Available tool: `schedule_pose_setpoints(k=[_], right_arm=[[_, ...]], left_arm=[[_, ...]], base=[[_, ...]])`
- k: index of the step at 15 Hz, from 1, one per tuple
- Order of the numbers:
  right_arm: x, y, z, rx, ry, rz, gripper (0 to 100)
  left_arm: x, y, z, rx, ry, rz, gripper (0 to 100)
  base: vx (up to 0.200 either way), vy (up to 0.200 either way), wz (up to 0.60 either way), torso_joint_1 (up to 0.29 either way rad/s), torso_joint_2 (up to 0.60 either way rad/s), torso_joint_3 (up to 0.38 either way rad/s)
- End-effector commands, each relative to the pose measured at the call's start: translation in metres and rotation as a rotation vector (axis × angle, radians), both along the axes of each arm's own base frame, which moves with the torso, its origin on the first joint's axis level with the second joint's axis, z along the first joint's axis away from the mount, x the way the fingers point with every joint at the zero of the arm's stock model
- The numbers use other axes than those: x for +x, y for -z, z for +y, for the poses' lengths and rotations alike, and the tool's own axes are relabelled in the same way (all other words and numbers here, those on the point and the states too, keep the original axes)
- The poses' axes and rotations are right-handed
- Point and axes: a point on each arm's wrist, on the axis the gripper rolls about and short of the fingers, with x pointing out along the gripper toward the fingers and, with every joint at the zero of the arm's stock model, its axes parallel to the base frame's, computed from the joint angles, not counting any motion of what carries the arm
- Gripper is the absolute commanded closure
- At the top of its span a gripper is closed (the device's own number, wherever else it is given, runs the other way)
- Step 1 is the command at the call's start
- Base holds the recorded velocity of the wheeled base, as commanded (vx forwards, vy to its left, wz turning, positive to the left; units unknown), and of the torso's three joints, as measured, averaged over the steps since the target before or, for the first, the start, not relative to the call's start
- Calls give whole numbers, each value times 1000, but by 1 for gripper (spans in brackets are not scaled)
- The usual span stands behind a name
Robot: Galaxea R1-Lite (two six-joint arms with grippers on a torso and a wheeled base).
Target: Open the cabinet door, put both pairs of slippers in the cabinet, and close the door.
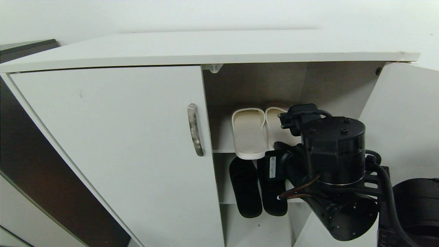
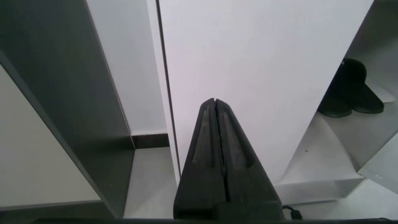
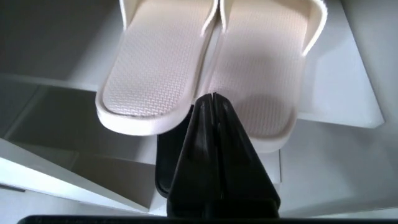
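Note:
The white cabinet point(image 1: 205, 48) has its right door point(image 1: 404, 120) swung open and its left door point(image 1: 120, 144) closed. A pair of white slippers point(image 1: 248, 132) lies on the upper shelf, heels hanging over the shelf edge. Below them a pair of black slippers point(image 1: 245, 187) rests on the lower shelf. My right arm point(image 1: 332, 151) is in front of the open side. My right gripper point(image 3: 214, 98) is shut and empty, its tips at the heels of the white slippers point(image 3: 161, 68). My left gripper point(image 2: 214, 102) is shut and empty, facing the closed left door point(image 2: 261, 56), with the black slippers point(image 2: 351, 90) off to one side.
A metal handle point(image 1: 195, 130) runs down the closed door's inner edge. A dark panel point(image 1: 31, 144) stands left of the cabinet. Grey shelving point(image 2: 68, 106) flanks the cabinet in the left wrist view. The cabinet's bottom compartment point(image 1: 257, 230) holds nothing.

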Motion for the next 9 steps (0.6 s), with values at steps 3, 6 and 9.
schedule_pose_setpoints(k=[3, 6, 9], right_arm=[[1, 4, 2, -10, 1, 6, 100], [2, 5, 3, -13, 2, 8, 100], [2, 5, 3, -11, 2, 8, 100]], left_arm=[[0, 0, 0, -2, 0, 1, 100], [0, 0, 0, -2, 0, 1, 100], [0, 0, 0, -2, 0, 1, 100]], base=[[0, 0, 0, 0, 0, 0], [0, 0, 0, 0, 0, 0], [-200, 0, 0, 4, -1, 1]])
